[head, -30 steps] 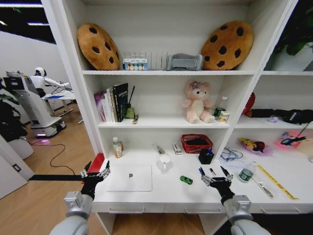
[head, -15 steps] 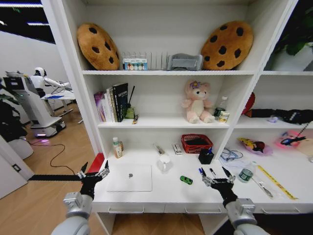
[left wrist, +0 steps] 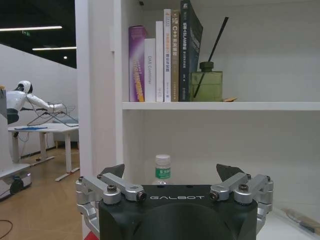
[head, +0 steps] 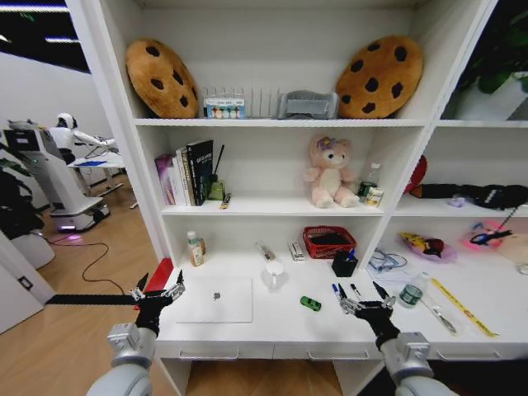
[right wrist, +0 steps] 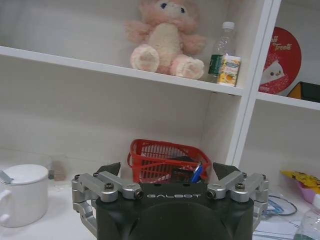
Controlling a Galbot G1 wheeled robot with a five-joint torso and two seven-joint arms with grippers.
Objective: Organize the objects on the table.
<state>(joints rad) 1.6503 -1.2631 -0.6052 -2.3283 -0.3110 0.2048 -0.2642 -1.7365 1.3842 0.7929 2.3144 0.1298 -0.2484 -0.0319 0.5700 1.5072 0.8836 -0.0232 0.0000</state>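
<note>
One silver laptop [head: 216, 299] lies shut on the white worktop [head: 272, 323], one tiny green toy car [head: 310, 304] beside it. Left tool [head: 156, 294] and right tool [head: 364, 304] hover at the front edge, fingers spread, empty.

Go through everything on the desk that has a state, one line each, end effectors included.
silver laptop: lid closed, flat on the table
white mug: upright
green toy car: on its wheels
red basket: upright
left end effector: open, empty
right end effector: open, empty
</note>
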